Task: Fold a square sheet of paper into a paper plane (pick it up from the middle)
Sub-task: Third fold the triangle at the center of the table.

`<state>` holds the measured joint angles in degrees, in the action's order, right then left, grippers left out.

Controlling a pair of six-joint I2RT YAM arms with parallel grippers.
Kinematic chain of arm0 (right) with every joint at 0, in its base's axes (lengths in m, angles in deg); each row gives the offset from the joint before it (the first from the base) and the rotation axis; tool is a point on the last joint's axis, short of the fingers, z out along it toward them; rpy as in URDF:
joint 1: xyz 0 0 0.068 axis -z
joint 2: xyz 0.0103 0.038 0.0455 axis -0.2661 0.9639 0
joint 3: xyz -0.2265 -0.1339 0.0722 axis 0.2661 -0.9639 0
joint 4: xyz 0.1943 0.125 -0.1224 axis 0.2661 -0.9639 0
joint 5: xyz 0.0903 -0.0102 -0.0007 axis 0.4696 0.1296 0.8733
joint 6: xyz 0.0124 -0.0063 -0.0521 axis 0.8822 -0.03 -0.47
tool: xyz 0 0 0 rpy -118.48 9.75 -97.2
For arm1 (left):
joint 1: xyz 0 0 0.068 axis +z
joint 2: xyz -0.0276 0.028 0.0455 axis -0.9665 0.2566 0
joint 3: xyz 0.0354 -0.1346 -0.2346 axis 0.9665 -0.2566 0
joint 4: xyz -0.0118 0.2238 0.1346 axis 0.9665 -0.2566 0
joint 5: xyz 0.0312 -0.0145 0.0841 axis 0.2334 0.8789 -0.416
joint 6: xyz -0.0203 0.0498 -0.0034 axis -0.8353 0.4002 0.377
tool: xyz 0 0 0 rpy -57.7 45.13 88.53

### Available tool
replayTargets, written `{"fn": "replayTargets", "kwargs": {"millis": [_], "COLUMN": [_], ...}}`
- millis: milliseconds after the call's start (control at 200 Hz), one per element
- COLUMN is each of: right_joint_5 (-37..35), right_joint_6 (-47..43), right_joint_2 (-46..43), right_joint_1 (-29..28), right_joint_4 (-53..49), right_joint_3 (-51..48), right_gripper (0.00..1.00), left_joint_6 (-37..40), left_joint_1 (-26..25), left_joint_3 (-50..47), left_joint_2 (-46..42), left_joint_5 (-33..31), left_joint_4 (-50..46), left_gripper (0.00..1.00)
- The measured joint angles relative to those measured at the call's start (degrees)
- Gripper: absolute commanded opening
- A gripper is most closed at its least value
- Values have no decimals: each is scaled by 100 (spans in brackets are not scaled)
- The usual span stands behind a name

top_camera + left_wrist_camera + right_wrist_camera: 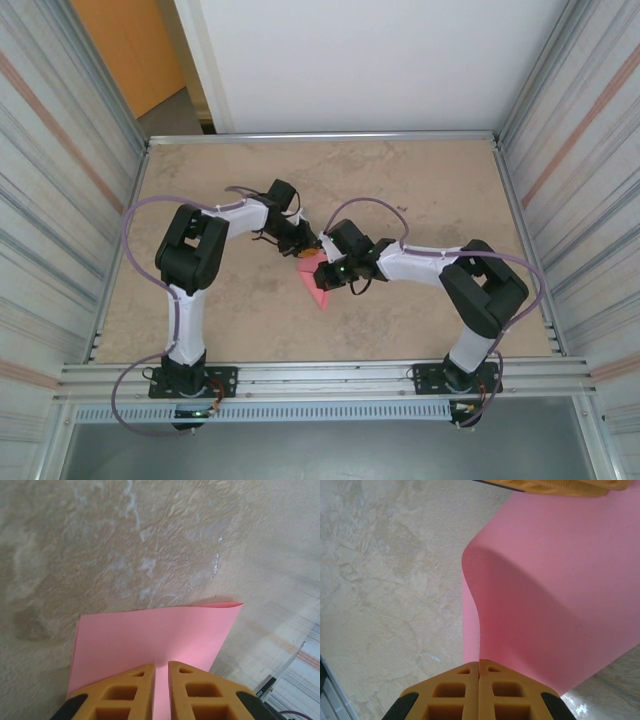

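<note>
While the right tool (479, 662) is clamped shut on the square sheet of paper (560, 580), which bows above the surface (125, 540) toward the left tool (161, 664), that tool's fingers stand nearly together at the opposite edge, grip apparently incomplete.

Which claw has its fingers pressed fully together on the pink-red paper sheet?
The right claw: its orange fingers meet without a gap on the edge of the thin pink-red paper sheet; the left claw shows a narrow slit between its fingers.

top: high, rear | wrists: close, downward | shared: sheet (318, 290)
</note>
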<state>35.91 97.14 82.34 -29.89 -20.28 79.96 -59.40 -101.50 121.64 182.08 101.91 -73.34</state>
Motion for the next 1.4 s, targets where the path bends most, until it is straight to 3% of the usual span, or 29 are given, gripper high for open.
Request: {"fn": "replayTargets", "kwargs": {"millis": [576, 1398], "right_joint_5": [-157, -240], "right_joint_6": [2, 2], "right_joint_2": [216, 420], "right_joint_1": [35, 35], "right_joint_4": [-162, -260], "right_joint_3": [160, 269], "right_gripper": [0, 0], "left_joint_6": [42, 44], "left_joint_1": [0, 0], "left_joint_3": [13, 15], "left_joint_2": [24, 26], "left_joint_5": [0, 15], "left_joint_4": [-44, -42], "left_gripper": [8, 7]}}
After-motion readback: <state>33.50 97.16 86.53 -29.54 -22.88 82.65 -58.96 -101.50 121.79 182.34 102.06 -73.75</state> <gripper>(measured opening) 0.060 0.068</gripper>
